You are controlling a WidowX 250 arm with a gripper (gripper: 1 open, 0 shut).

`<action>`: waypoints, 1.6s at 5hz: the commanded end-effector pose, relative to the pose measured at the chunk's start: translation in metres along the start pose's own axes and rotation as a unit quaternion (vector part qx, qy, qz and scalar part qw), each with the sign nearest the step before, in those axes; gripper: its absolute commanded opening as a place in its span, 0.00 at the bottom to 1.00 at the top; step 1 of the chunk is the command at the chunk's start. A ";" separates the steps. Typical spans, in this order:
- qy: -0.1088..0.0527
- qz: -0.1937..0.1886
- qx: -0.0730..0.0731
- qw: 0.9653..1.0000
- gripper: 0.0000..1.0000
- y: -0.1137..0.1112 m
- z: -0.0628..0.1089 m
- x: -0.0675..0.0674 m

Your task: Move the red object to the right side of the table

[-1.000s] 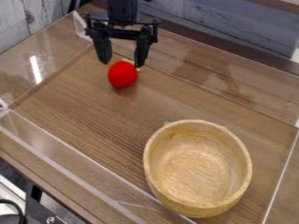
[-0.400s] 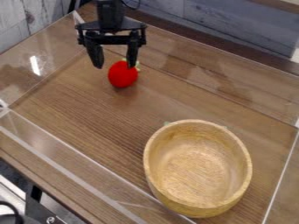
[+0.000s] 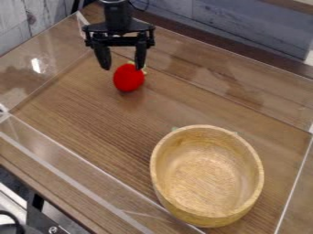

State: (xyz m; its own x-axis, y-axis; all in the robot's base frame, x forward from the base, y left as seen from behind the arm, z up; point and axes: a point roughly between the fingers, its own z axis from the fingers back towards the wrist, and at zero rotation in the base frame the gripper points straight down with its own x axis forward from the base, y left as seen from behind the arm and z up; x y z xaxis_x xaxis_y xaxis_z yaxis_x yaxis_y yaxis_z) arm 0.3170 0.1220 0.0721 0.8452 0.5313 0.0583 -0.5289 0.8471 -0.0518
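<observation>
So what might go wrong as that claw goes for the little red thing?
The open gripper sits just behind the red object, not squarely over it, so a finger could nudge it and roll it across the table. It is small and rounded, so it might squirt out when squeezed. Later, the wooden bowl fills much of the right side, narrowing the drop space.

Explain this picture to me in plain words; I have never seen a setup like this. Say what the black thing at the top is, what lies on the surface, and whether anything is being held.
This is one camera view, looking down at an angle across a brown wood-grain table with clear plastic walls along its edges. The black thing at the top is the end of a robot arm; its two-fingered gripper points down with its fingers spread open. It holds nothing. Just below it on the table lies a small rounded red strawberry-like toy, one finger ending right by its top. Near the bottom right sits a round light wooden bowl, which is empty.
</observation>
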 end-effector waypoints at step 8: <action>-0.045 0.004 0.010 0.999 1.00 0.008 0.006 0.016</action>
State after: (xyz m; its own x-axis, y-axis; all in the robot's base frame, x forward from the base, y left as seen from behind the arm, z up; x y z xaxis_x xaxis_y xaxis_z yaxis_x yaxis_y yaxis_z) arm 0.3225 0.1307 0.0675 0.8396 0.5320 0.1098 -0.5322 0.8461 -0.0296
